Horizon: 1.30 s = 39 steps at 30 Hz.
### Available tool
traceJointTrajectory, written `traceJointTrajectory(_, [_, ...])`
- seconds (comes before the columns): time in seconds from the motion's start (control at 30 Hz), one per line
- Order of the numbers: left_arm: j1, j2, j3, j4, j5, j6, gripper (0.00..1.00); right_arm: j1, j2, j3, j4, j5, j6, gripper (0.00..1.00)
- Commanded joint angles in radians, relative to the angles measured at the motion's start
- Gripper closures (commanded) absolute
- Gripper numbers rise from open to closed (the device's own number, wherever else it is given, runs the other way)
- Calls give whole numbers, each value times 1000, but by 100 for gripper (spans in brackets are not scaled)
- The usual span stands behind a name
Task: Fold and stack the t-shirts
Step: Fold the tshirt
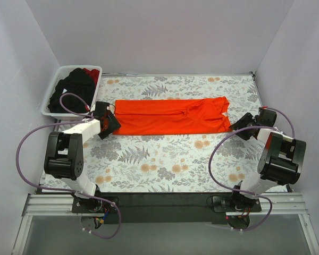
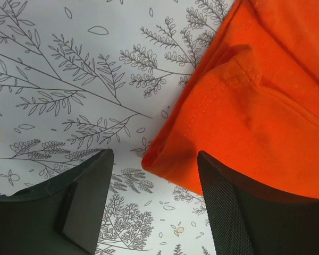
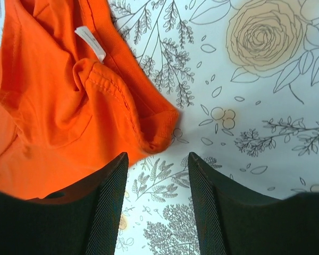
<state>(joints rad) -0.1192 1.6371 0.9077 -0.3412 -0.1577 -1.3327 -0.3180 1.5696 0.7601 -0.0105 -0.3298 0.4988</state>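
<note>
The orange shirt is showing as soft matt cloth, with stitched hems puckering along its edges and a smooth white label lying at the neck. The table is looking smooth and matt under its printed floral pattern. The fingers are showing black, finely ribbed pads. The basket is looking like white slotted plastic — the dark shirts inside are looking matt and soft.
</note>
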Motion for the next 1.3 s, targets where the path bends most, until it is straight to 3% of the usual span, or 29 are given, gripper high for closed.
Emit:
traceJointTrajectory(0.0, [9,19,28,-12,12,-11,38,-18,32,-15,139,-100,37,44])
traceJointTrajectory(0.2, [12,70,26,-12,15,-5,53,-21,87,-13,153,-92,30,48])
traceJointTrajectory(0.33, [12,73,19,-15,29,-5,63,-27,113,-18,173,-103,29,59])
traceJointTrajectory(0.4, [12,76,16,-18,26,-2,75,-33,122,-19,175,-97,23,71])
traceJointTrajectory(0.43, [10,78,16,-24,18,0,79,-41,124,-18,176,-94,20,84])
traceJointTrajectory(0.47, [12,82,16,-27,14,1,90,-47,125,-18,176,-89,12,89])
traceJointTrajectory(0.53, [12,93,22,-47,-2,3,99,-79,125,-16,175,-74,4,96])
traceJointTrajectory(0.83, [10,72,-32,-130,-34,-23,100,-165,127,-5,144,-77,-8,99])
traceJointTrajectory(1.0, [12,-57,-142,-151,-22,-51,100,-165,104,-8,67,-46,-35,94])
traceJointTrajectory(1.1, [10,-126,-184,-145,-2,-63,81,-158,81,-5,37,-46,-63,84])
traceJointTrajectory(1.13, [10,-140,-188,-144,3,-68,69,-153,75,1,17,-45,-71,78])
traceJointTrajectory(1.17, [10,-152,-188,-144,0,-68,48,-145,64,22,3,-37,-91,76])
traceJointTrajectory(1.27, [10,-195,-188,-144,-25,-59,37,-116,18,54,-87,50,-117,67])
